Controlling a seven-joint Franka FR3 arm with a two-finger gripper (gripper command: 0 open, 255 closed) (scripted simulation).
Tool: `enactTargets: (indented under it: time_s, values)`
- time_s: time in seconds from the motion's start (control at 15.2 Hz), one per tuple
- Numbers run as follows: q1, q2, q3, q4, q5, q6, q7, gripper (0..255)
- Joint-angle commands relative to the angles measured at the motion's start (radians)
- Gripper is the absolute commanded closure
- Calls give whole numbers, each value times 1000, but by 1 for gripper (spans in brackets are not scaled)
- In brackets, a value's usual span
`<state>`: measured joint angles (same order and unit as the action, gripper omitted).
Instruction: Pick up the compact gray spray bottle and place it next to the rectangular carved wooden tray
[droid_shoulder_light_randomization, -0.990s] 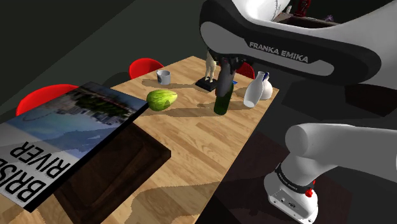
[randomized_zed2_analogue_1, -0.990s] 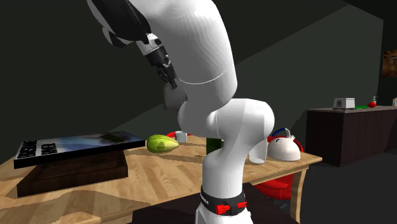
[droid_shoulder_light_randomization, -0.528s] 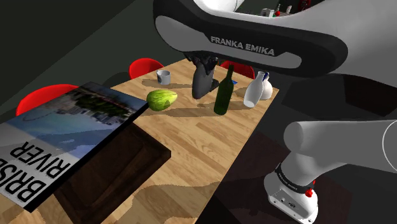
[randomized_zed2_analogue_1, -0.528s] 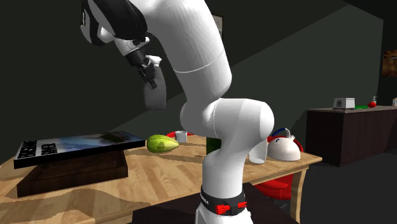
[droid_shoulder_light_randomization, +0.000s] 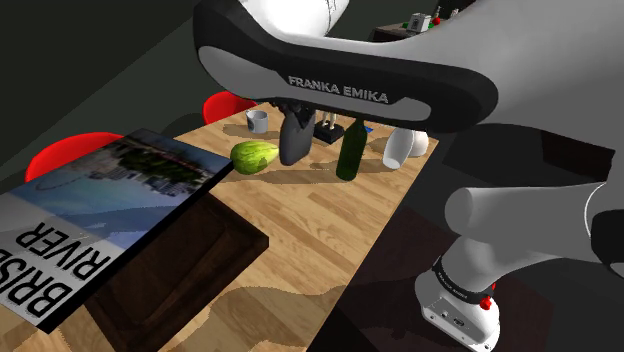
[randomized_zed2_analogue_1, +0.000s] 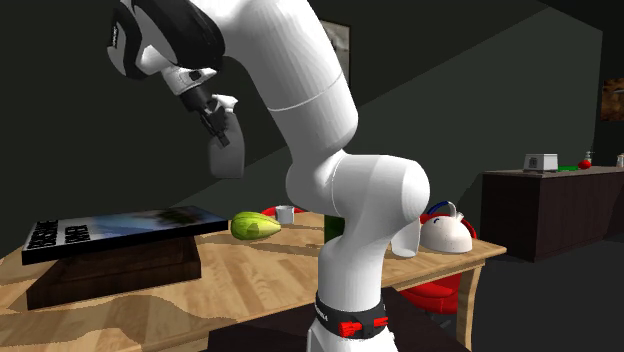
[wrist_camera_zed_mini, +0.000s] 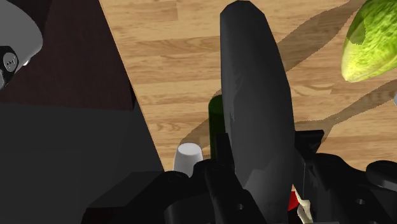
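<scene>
— What did the shoulder view show?
— The compact gray spray bottle (droid_shoulder_light_randomization: 292, 140) hung in the air under the white arm (droid_shoulder_light_randomization: 530, 215), above the light wooden counter (droid_shoulder_light_randomization: 310, 225). From there it appeared between the green oval fruit (droid_shoulder_light_randomization: 255, 156) and the tall dark green bottle (droid_shoulder_light_randomization: 349, 150). A white mug (droid_shoulder_light_randomization: 258, 121) stood behind them and a white vase (droid_shoulder_light_randomization: 399, 149) beyond the green bottle. The rectangular dark wooden tray (droid_shoulder_light_randomization: 185, 270) lay well apart at that view's lower left, under a large book with a river photograph (droid_shoulder_light_randomization: 90, 210).
— And the second exterior view?
— The black pincer (randomized_zed2_analogue_1: 214, 120) gripped the spray bottle by its upper end. The bottle dangled well clear of the counter, higher than the book and tray.
— The wrist view?
— The two fingers (wrist_camera_zed_mini: 324, 184) pinched the gray bottle between them, its body stretching away from the hand over the wood grain. The fruit lay off to one side, and a strip of the dark green bottle showed just beside the gray one.
</scene>
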<state>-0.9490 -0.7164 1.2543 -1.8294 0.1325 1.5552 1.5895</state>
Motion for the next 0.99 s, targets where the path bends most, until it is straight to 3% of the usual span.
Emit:
enactTargets:
  time_s: [0.0,0.92]
  values:
    - [0,-4,11,-25,7,25,7,255]
    - [11,-34,83,-186,57,179,48,255]
